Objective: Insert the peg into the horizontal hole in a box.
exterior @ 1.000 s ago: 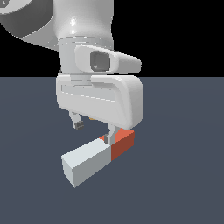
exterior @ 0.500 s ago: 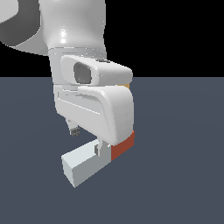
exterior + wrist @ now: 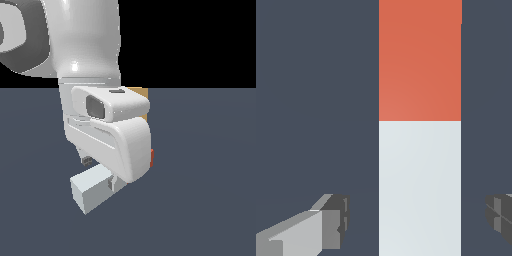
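Exterior view is showing the gripper having descended over the peg, fingers spread wide astride its pale section on the floor, readying a grasp; the box is peeking behind.

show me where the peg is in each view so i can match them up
Exterior view: the peg lies low in the picture under the robot's hand, its grey-white end sticking out towards the exterior view's left; only a sliver of the red end shows past the hand.
Wrist view: the peg runs between the two fingers, with gaps either side.
Shared landmark: the red end of the peg.
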Robot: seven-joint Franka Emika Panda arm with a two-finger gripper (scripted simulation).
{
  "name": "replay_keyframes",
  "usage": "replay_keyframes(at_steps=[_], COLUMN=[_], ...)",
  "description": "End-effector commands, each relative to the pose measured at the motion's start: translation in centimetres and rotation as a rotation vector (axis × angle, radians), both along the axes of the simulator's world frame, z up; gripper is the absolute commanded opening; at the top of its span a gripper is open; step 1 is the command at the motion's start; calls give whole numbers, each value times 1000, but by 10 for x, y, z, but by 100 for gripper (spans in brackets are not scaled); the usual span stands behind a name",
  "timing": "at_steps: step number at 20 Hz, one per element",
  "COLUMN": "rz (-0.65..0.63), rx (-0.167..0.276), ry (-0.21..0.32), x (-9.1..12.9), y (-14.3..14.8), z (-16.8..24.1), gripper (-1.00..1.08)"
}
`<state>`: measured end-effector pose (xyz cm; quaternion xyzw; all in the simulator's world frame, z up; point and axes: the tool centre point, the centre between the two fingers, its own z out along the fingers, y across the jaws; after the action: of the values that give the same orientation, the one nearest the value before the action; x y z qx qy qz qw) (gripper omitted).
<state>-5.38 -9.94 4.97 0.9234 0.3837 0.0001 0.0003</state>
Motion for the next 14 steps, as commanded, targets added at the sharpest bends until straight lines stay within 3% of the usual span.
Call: replay_keyframes(at_steps=[1,8,9,14], rz=[-1,-3,-3,-3], rx=[0,1,1,1], ry=[1,1,1,1], x=[-1,0,0,0], y=[0,0,0,0], z=[-13,-27,-27,-27], gripper=[100,100,-100,-100])
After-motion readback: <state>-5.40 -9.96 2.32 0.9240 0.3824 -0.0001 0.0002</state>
